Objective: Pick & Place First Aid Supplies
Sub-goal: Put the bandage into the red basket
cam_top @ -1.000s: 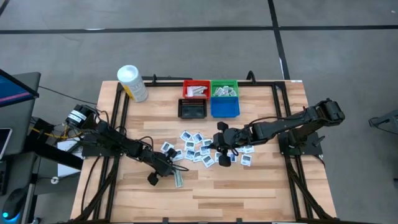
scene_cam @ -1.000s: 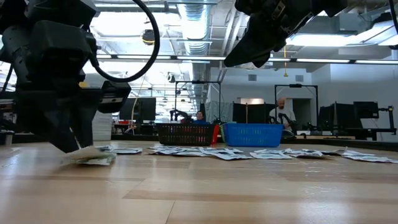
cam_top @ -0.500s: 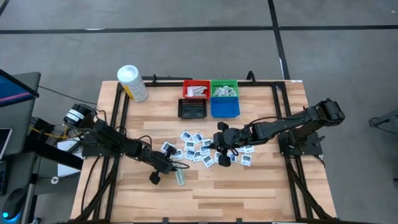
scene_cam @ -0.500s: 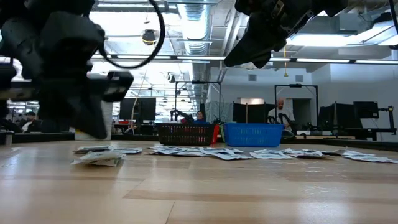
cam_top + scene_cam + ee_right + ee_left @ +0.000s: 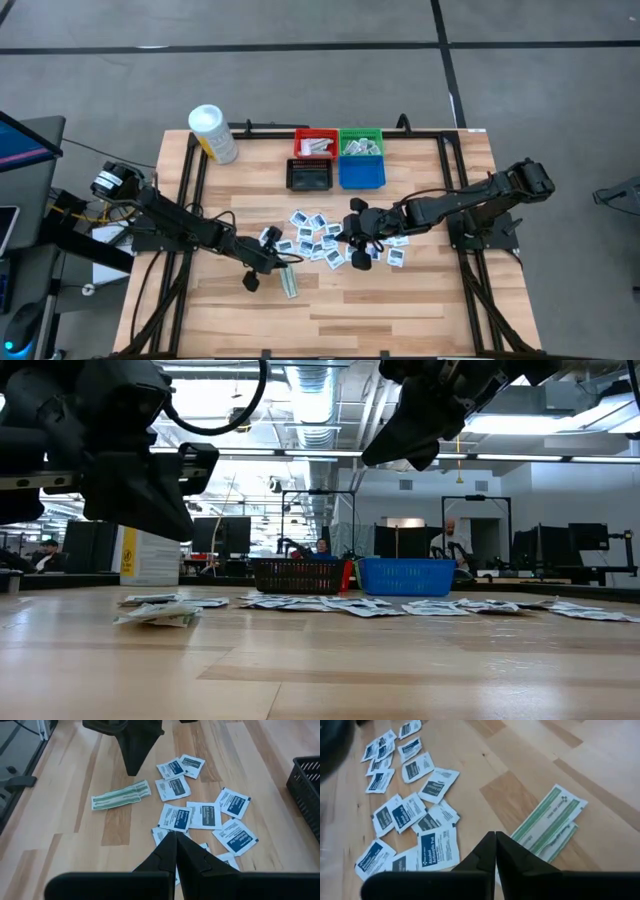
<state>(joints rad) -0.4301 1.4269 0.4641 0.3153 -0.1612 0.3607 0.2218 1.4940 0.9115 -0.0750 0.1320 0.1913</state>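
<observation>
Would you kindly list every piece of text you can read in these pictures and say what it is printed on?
"Alcohol Antiseptic Pad": on the blue panel of a square white packet; the other square packets look alike, but their print is too small to read.
Green-white strips: a small cross sign; wording too small to read.
White tub, yellow label: unreadable.

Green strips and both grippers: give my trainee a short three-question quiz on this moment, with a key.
1. True or false: the left gripper holds a green strip.
2. The right gripper is shut above: A) white packets, B) the blue bin, C) the tub.
3. Which two bins already hold supplies?

Key: 1 false, it is shut and empty, with the strips on the table. 2 A. 3 the red bin and the green bin.
</observation>
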